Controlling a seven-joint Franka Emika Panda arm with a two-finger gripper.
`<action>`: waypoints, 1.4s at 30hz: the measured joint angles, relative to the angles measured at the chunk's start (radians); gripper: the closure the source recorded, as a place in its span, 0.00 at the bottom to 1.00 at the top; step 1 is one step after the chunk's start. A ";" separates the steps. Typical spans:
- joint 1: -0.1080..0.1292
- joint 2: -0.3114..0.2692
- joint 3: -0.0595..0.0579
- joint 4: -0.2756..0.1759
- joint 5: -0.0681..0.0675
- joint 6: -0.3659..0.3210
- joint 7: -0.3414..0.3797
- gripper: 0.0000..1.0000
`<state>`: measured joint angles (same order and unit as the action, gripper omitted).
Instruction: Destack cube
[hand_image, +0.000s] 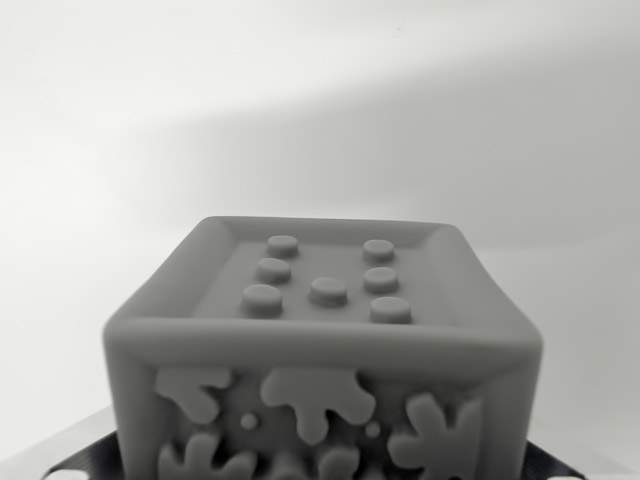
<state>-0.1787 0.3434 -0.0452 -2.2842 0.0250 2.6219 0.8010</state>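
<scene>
**Listener:** What does the wrist view show?

**Operator:** It is a greyscale picture. 1 grey cube (325, 350) fills the lower middle of the frame, very close to the lens. Its top face is a shallow recessed panel with a raised rim, carrying 7 round studs (328, 291): 3 down the left, 3 down the right, 1 in the middle of the nearest row. The face toward me has raised splotch shapes (315, 395), like splashes or leaves. Behind it, the upper half is a plain pale surface (150, 120) with a soft, broad shadow spreading from the right.

**Listener:** Where is the claw?

**Operator:** At the lower left and lower right corners I see dark textured slivers (85, 465) either side of the cube's base. I cannot tell whether they are finger pads or something the cube sits on. So I cannot tell if the claw is apart, together, or clamped on the cube.

**Listener:** Which step are we at?

**Operator:** My judgement: with the cube this close and centred, I am at the grasp, or already carrying it. No second cube shows below it; the frame cuts off its base, so I cannot say whether it is on the stack.

**Listener:** And next?

**Operator:** I would confirm grip first. If held, lift straight up, move sideways, and set it down on the pale surface.
</scene>
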 joint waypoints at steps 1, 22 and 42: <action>-0.003 0.002 0.000 0.001 0.001 0.001 -0.001 1.00; -0.064 0.044 -0.005 0.027 0.008 0.018 -0.009 1.00; -0.099 0.137 -0.001 0.056 0.014 0.078 -0.014 1.00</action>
<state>-0.2773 0.4804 -0.0458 -2.2283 0.0389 2.6999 0.7869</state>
